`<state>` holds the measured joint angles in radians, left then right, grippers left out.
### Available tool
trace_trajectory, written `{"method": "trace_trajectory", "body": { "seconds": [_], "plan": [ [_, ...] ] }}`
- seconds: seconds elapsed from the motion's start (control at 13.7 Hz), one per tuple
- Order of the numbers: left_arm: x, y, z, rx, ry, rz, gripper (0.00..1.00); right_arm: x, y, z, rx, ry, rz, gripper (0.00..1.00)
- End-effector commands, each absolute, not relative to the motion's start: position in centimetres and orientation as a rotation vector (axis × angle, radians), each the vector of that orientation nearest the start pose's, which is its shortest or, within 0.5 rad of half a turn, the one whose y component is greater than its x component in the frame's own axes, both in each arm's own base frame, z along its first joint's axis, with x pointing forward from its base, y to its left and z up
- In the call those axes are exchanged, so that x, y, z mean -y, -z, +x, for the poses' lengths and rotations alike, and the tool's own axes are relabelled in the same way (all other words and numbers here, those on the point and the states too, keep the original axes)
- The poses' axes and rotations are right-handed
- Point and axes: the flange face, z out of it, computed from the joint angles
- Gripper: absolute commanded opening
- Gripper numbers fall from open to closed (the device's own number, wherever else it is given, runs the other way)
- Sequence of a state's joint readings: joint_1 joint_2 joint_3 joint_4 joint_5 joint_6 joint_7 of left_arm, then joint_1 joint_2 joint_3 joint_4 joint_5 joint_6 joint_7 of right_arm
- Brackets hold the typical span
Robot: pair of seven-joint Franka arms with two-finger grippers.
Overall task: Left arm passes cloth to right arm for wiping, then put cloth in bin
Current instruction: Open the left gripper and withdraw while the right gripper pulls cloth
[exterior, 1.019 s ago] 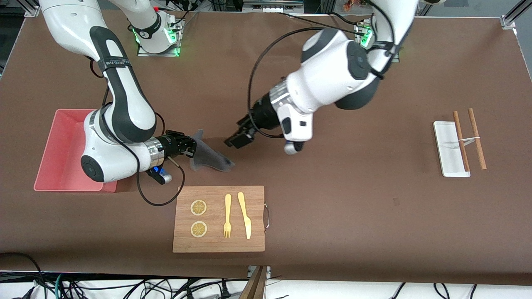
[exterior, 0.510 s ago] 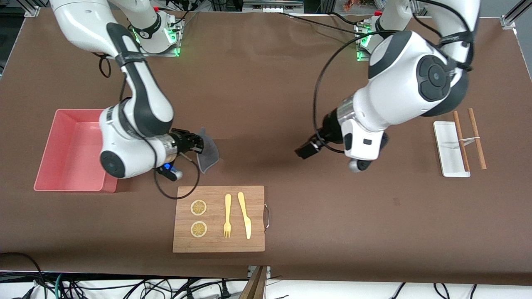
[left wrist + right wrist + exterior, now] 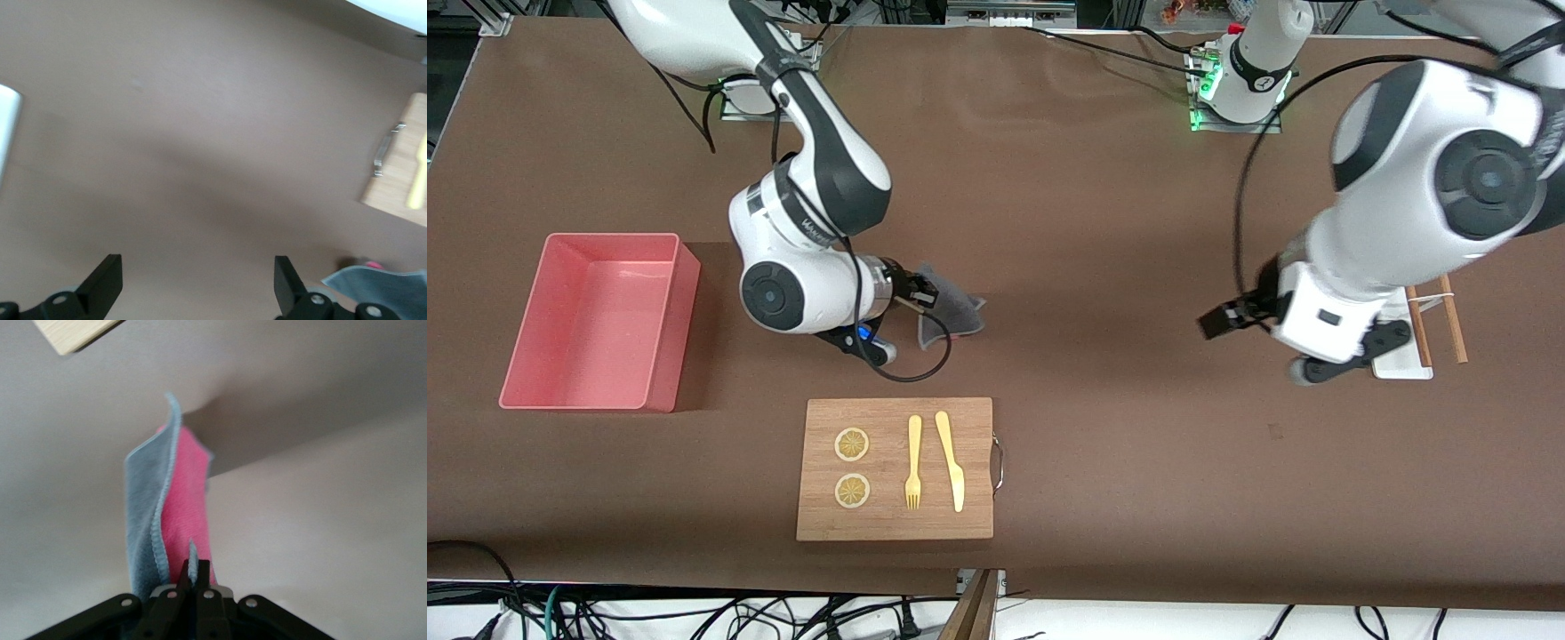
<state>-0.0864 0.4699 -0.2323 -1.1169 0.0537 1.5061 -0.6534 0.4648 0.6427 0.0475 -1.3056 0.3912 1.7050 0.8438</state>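
Note:
The cloth [image 3: 953, 313], dark grey with a pink-red side, hangs from my right gripper [image 3: 927, 297], which is shut on its edge over the table between the pink bin and the table's middle. In the right wrist view the cloth [image 3: 167, 513] hangs folded from the closed right gripper [image 3: 195, 577]. The bin [image 3: 587, 320] stands at the right arm's end of the table and holds nothing. My left gripper [image 3: 1221, 320] is open and holds nothing, over the table beside the white tray. It shows wide open in the left wrist view [image 3: 198, 280], with the cloth [image 3: 380, 283] at the picture's edge.
A wooden board [image 3: 895, 468] with two lemon slices, a yellow fork and a yellow knife lies nearer to the front camera than the cloth. A small white tray [image 3: 1385, 307] and two wooden sticks [image 3: 1448, 302] lie at the left arm's end.
My right gripper has carried the cloth away from the bin toward the table's middle. My left arm has drawn back, open and empty, toward the white tray.

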Motion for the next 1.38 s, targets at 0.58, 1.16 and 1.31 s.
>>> {"method": "trace_trajectory", "body": {
  "seconds": [0.58,1.16,1.31],
  "plan": [
    [3.3,-57.5,62.7,-0.053,-0.063,-3.069,1.0,-22.8,-28.0,64.6,-0.436,-0.695,-3.067,0.0],
    [1.6,-55.6,56.3,-0.079,-0.044,-3.153,1.0,-9.9,-29.9,67.2,-0.225,-0.69,-3.084,0.0],
    [1.7,-55.5,56.3,-0.047,-0.049,-3.167,1.0,-6.6,-30.7,67.4,-0.145,-0.681,-3.097,0.0]
  ]
}}
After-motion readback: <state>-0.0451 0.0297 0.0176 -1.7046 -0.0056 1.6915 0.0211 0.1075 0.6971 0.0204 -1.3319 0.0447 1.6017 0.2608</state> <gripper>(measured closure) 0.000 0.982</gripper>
